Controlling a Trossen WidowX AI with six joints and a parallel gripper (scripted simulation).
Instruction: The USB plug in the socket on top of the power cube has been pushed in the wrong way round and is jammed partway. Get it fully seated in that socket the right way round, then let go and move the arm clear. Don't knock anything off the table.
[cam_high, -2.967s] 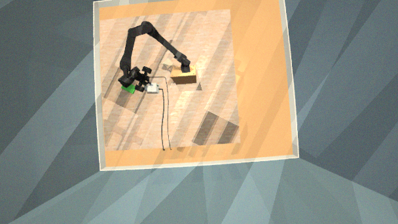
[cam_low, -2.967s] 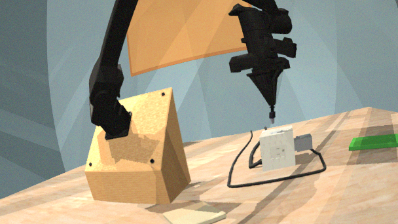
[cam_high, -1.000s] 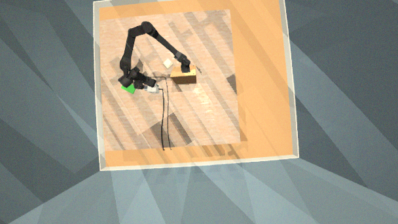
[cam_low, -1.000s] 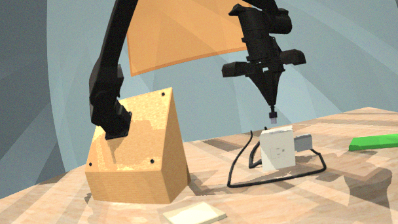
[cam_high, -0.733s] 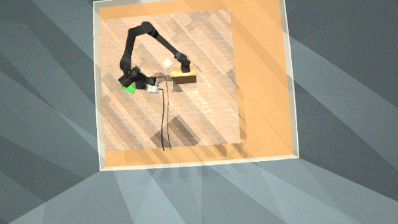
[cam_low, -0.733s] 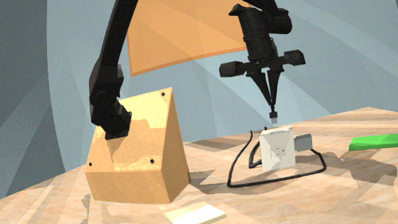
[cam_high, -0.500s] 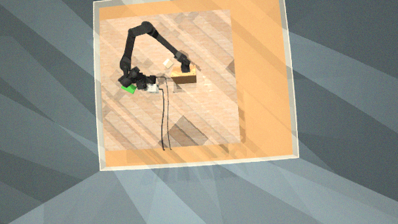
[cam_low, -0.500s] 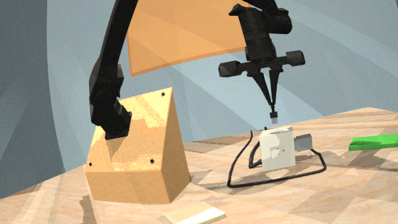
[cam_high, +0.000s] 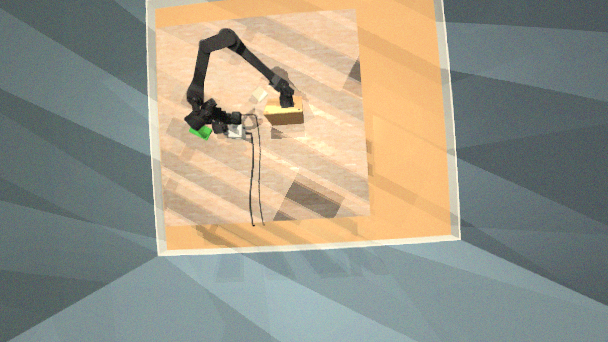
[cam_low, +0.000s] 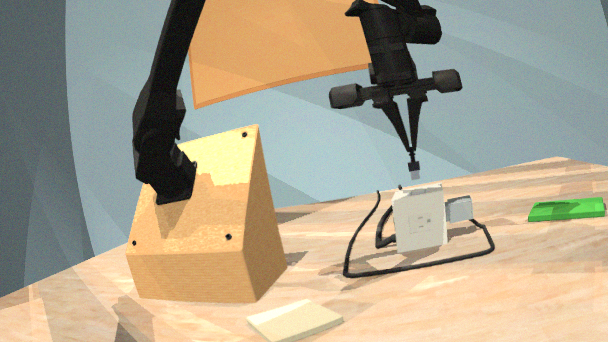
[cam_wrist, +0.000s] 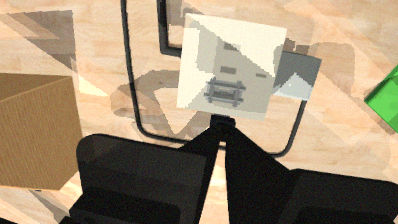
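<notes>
My gripper (cam_low: 411, 152) (cam_wrist: 223, 133) is shut on the USB plug (cam_low: 413, 166) (cam_wrist: 222, 120), a small black body whose pale metal end points down in the exterior view. The plug is out of the socket, a little above the power cube (cam_high: 236, 132) (cam_low: 419, 225) (cam_wrist: 192, 85). The white cube stands upright. On its top, the wrist view shows a grey-framed socket (cam_wrist: 224, 92) just beyond the plug, and several dark slots. Which way round the plug faces cannot be told. The metal end is hidden in the wrist view.
A grey adapter (cam_low: 459, 209) (cam_wrist: 299, 70) sits on the cube's side. Black cable (cam_low: 420, 270) (cam_wrist: 134, 95) loops around the cube. The arm's wooden wedge base (cam_high: 285, 118) (cam_low: 195, 275) (cam_wrist: 35, 135), a cream slab (cam_high: 259, 94) (cam_low: 295, 321) and a green block (cam_high: 201, 132) (cam_low: 567, 210) (cam_wrist: 387, 102) are nearby.
</notes>
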